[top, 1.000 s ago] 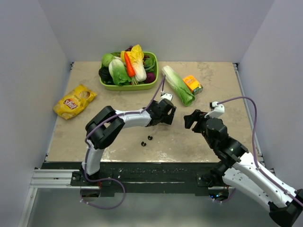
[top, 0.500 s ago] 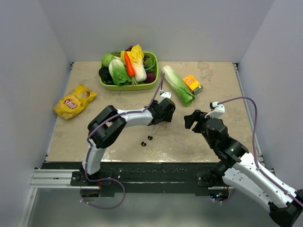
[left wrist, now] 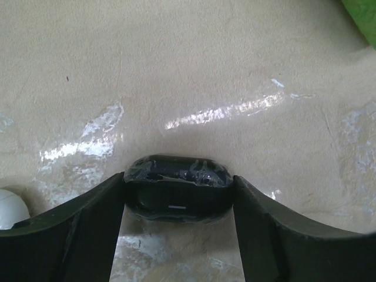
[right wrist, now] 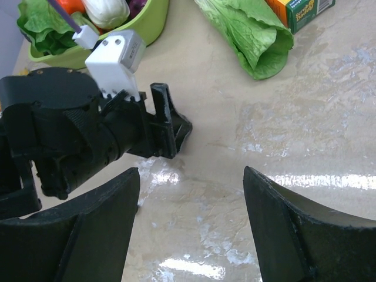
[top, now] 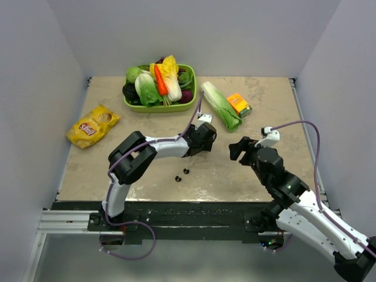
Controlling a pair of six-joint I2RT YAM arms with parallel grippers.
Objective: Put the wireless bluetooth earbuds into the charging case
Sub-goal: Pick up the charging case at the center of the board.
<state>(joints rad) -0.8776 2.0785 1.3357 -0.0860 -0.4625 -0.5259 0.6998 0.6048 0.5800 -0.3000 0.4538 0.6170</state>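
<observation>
My left gripper (left wrist: 178, 198) is clamped on the black charging case (left wrist: 176, 175) near the middle of the table (top: 264, 94). My right gripper (right wrist: 191, 174) hovers to its right, fingers apart. Two black earbuds (top: 186, 171) lie nearer, untouched.

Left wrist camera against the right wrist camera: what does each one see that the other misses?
Only the left wrist view: the black charging case clamped between the fingers, plus a white round object at the edge. Only the right wrist view: the open right pincer, the green basket, an orange box. Both: the left pincer, the beige table, the lettuce.
</observation>
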